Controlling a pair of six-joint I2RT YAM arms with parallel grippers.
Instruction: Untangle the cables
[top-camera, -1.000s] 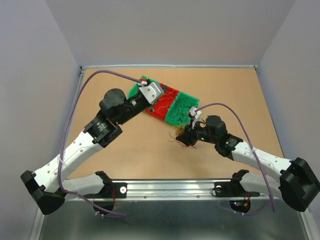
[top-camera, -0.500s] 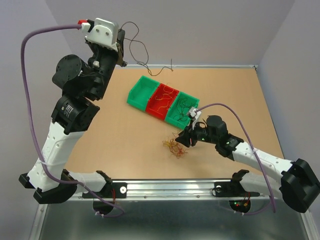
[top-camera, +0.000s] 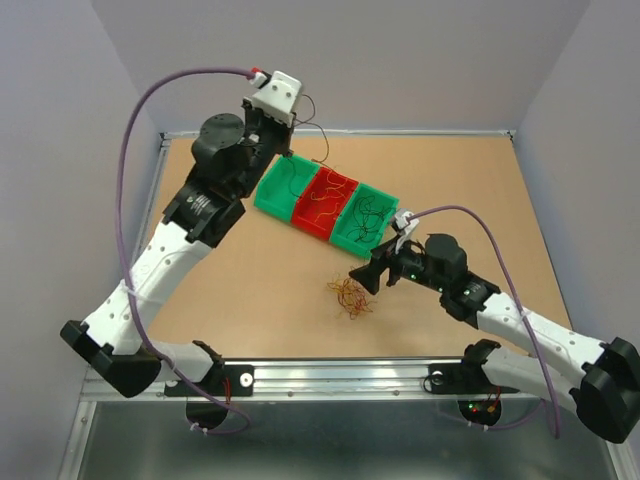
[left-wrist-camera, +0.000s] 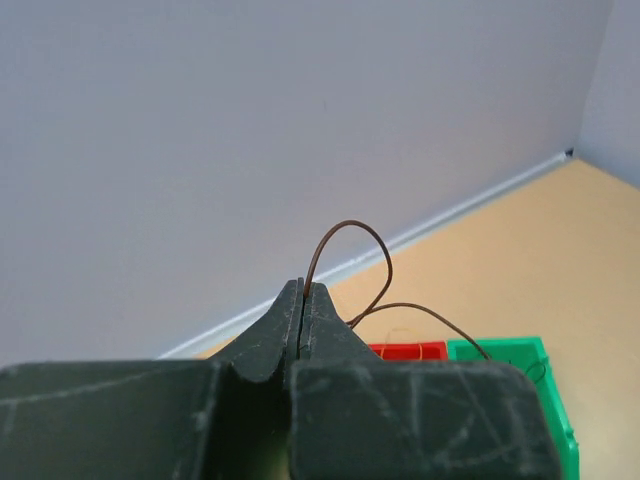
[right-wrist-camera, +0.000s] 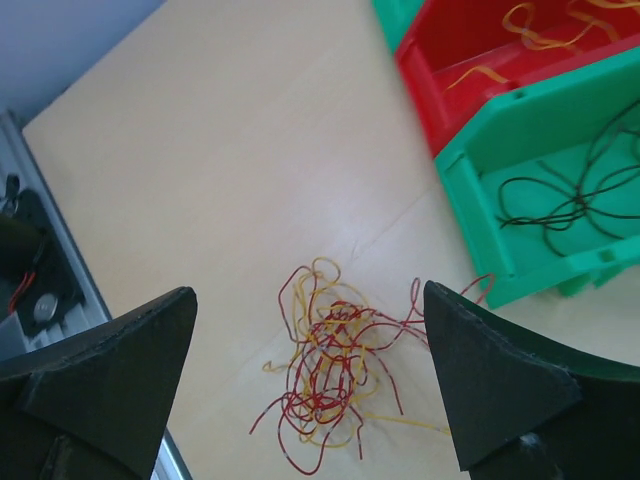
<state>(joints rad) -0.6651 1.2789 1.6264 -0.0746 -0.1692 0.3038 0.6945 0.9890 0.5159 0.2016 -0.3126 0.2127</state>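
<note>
readable text: none | labels, brands: none | numbers, signs: none legible

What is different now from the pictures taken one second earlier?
The left gripper, shut on a dark wire, lifted it high from the bins, then came down towards the left green bin. The right gripper opened over the red-yellow tangle. The bins stayed put.

overhead view faces the table (top-camera: 250, 290); wrist views (close) share its bins (top-camera: 312, 226).

White arms (top-camera: 150, 280), black grippers (top-camera: 362, 277); purple cables (top-camera: 124, 190)
</note>
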